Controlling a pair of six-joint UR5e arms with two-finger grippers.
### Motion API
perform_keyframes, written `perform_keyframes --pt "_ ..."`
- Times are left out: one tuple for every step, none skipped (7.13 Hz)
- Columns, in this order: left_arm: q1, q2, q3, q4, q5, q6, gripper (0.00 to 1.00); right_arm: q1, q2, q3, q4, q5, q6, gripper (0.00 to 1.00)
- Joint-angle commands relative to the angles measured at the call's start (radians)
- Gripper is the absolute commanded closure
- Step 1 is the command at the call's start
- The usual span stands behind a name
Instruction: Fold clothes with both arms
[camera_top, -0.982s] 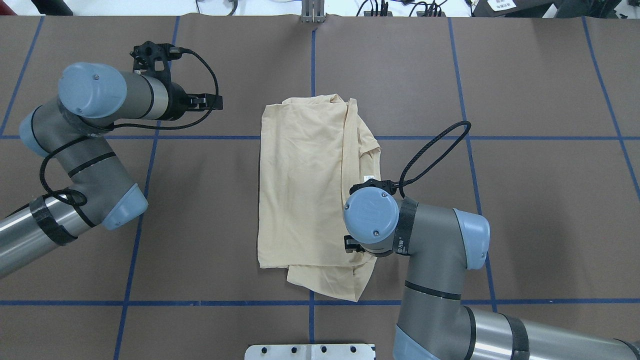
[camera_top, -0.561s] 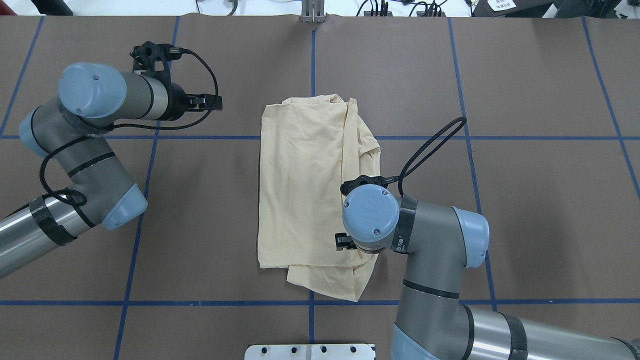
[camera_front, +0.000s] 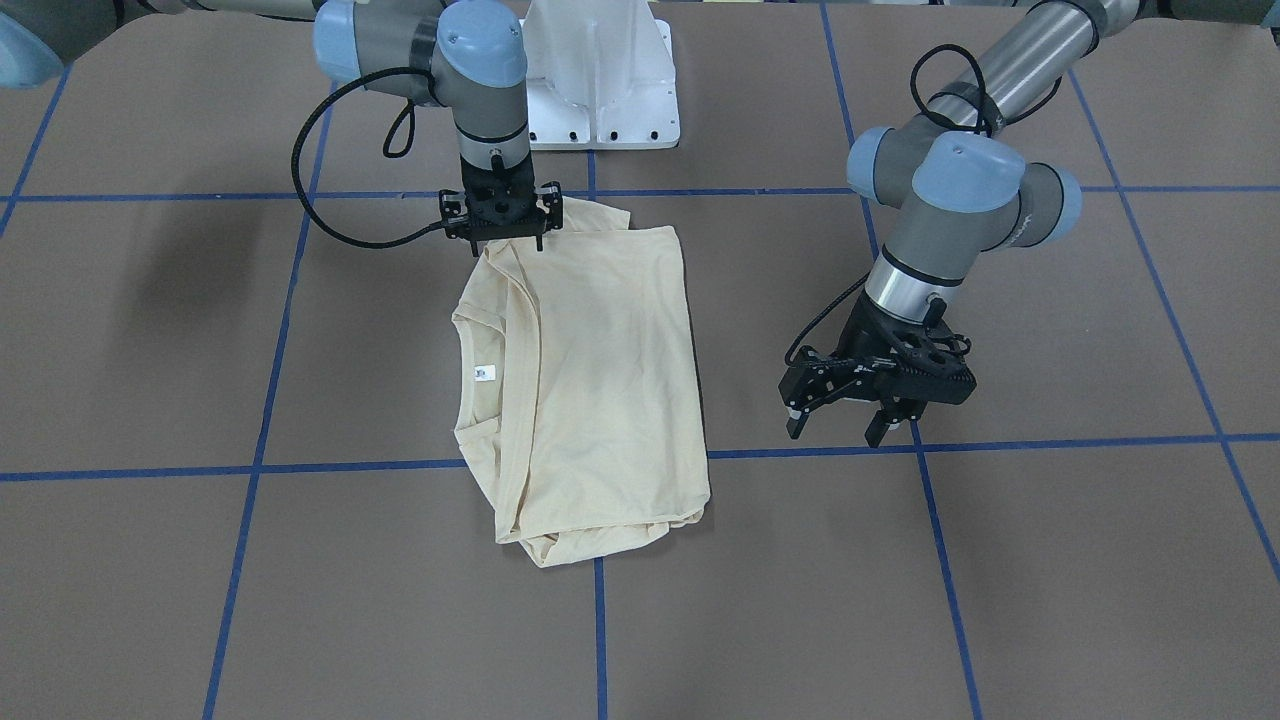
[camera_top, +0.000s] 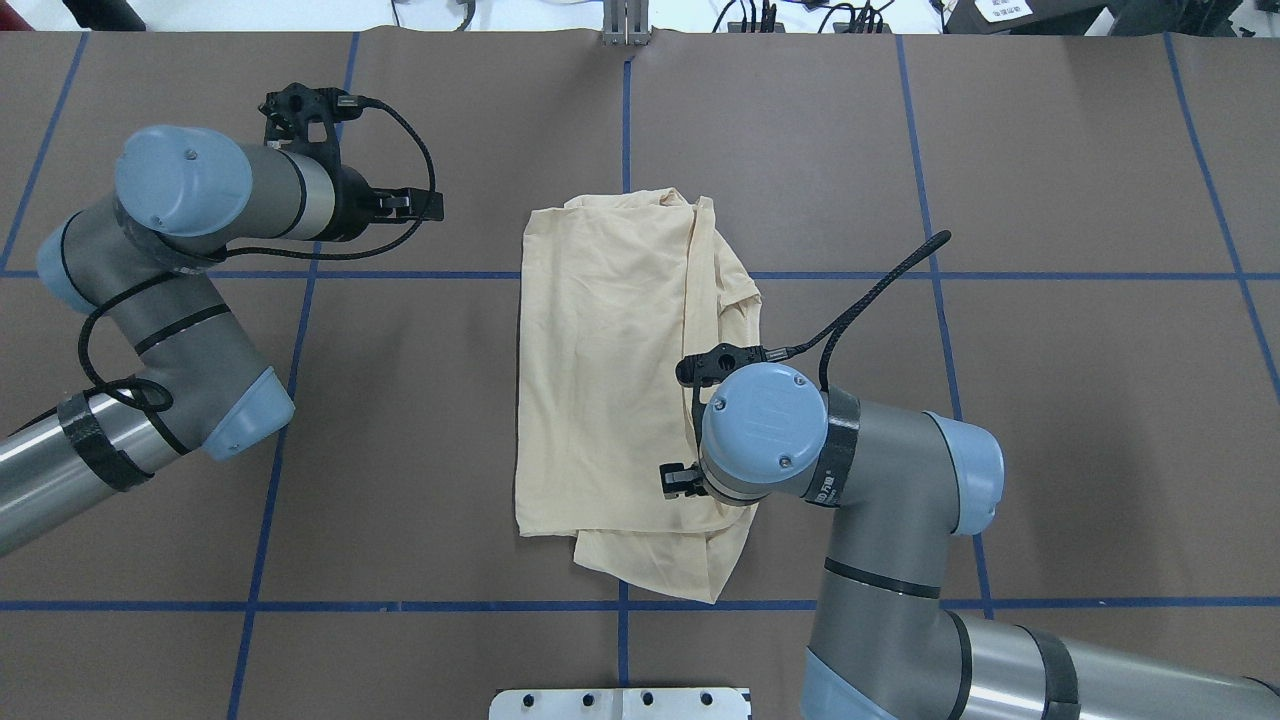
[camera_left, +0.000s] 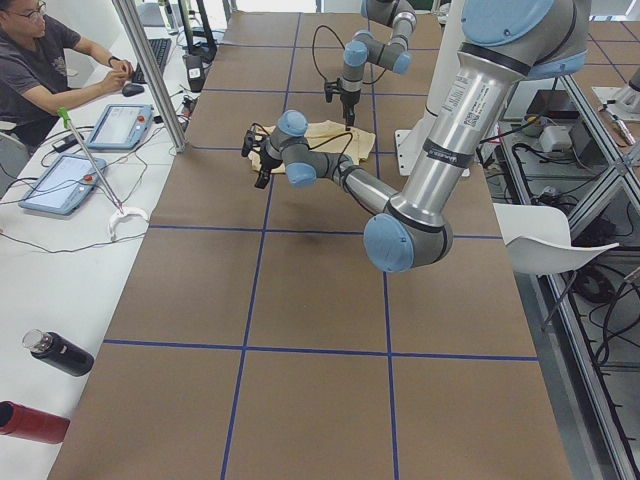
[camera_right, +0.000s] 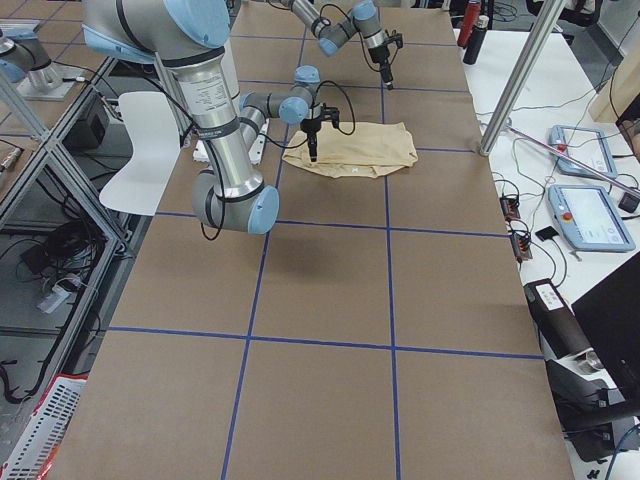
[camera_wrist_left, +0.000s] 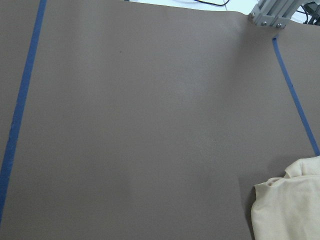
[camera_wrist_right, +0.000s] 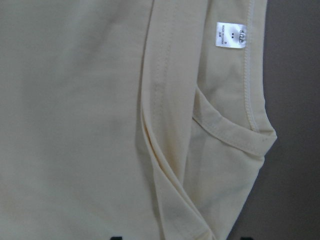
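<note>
Overhead exterior view, starting nearest the robot: the white pedestal base (camera_front: 598, 90) sits at the bench's (camera_top: 1050, 400) near edge. The right arm (camera_top: 880, 560) reaches forward from beside it. Its wrist points straight down, so the right claw (camera_front: 508, 236) stands over the near end of the T-shirt (camera_top: 610, 380), on the garment's right-hand side. The right wrist view shows only two dark tips at its bottom edge. They are set wide apart with cream fabric between them, so this claw seems to be open and gripping nothing.

The T-shirt lies flat at the middle of the bench, folded into a long panel that runs away from the robot and crosses a blue tape line (camera_top: 400, 274). A looser layer sticks out from under the panel at the near end. The neckline (camera_wrist_right: 235, 135) and its small white neck label (camera_wrist_right: 231, 35) lie along the robot's right edge, just beyond the right claw.

Farther out and well to the robot's left is the left arm (camera_top: 170, 300). The left claw (camera_front: 833, 435) is spread open and empty above bare bench, clear of the cloth, with the garment's far end off to its right. The left wrist view takes in mostly brown bench. One far corner of the T-shirt shows at its lower right.
</note>
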Motion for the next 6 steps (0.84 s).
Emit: perform_keyframes --pt "0.000 -0.003 -0.001 0.002 0.000 0.000 0.00 0.004 -0.021 0.016 0.004 0.018 0.012 0.31" --pt "0.000 -0.003 -0.003 0.002 0.000 0.000 0.00 0.006 -0.021 0.015 0.002 0.018 0.015 0.36" --pt "0.000 -0.003 -0.003 0.002 0.000 0.000 0.00 0.014 -0.021 0.007 0.002 0.018 0.023 0.36" --pt "0.000 -0.003 -0.004 0.002 0.000 0.000 0.00 0.015 -0.021 0.000 0.002 0.018 0.045 0.36" --pt "0.000 -0.003 -0.006 0.000 0.000 0.000 0.00 0.015 -0.021 -0.010 0.002 0.021 0.065 0.36" --pt "0.000 -0.003 -0.006 0.002 0.000 0.002 0.00 0.014 -0.021 -0.019 0.002 0.027 0.075 0.36"
